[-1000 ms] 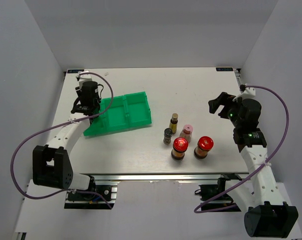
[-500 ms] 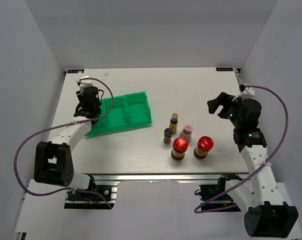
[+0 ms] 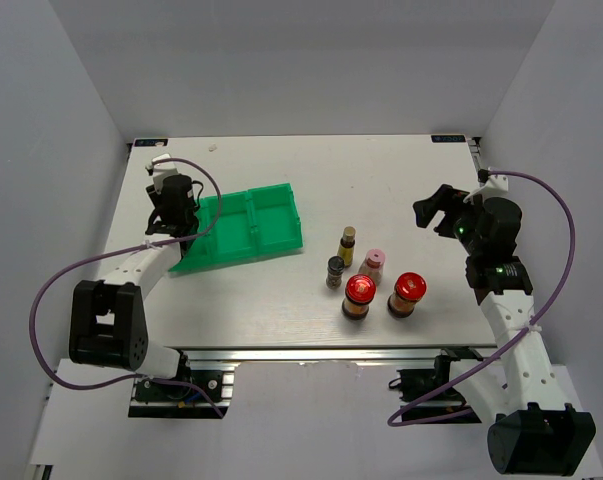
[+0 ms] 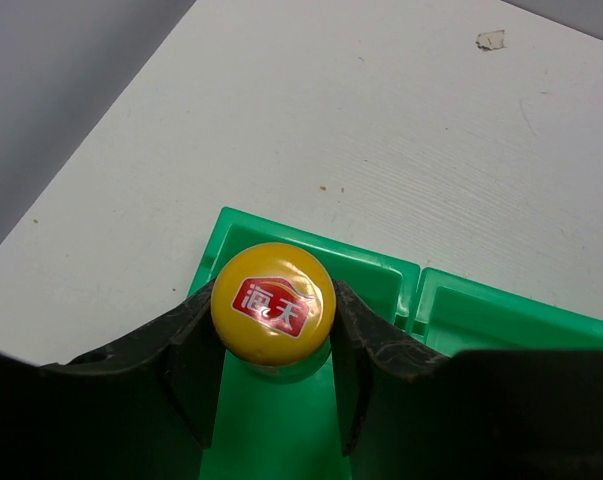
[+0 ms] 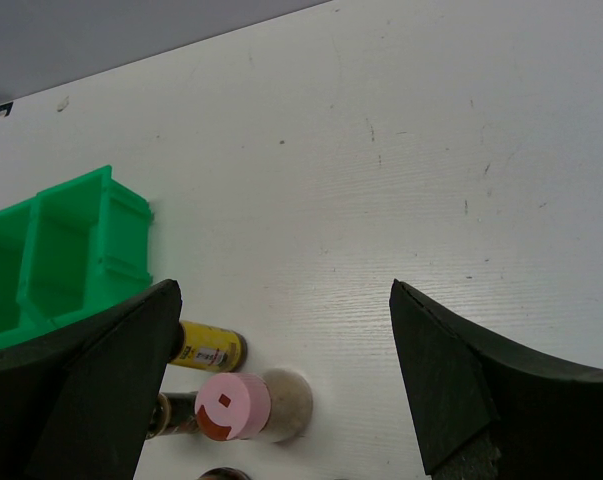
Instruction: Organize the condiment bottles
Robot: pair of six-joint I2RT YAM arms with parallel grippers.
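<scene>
Bottle [image 4: 272, 303], yellow-capped, pinched in left tool [image 4: 271, 345] at tray [image 4: 311, 255] corner; right tool [image 5: 281, 295] spread above table [image 5: 381, 150].

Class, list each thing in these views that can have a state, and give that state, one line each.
green tray: right compartments empty
held yellow-capped bottle: capped, upright, over the tray's left end
left gripper: shut on held yellow-capped bottle
right gripper: open, empty
standing yellow-capped bottle: capped, upright
pink-capped bottle: capped, upright
grey-capped bottle: capped, upright
red-lidded jars: both lidded, upright
</scene>
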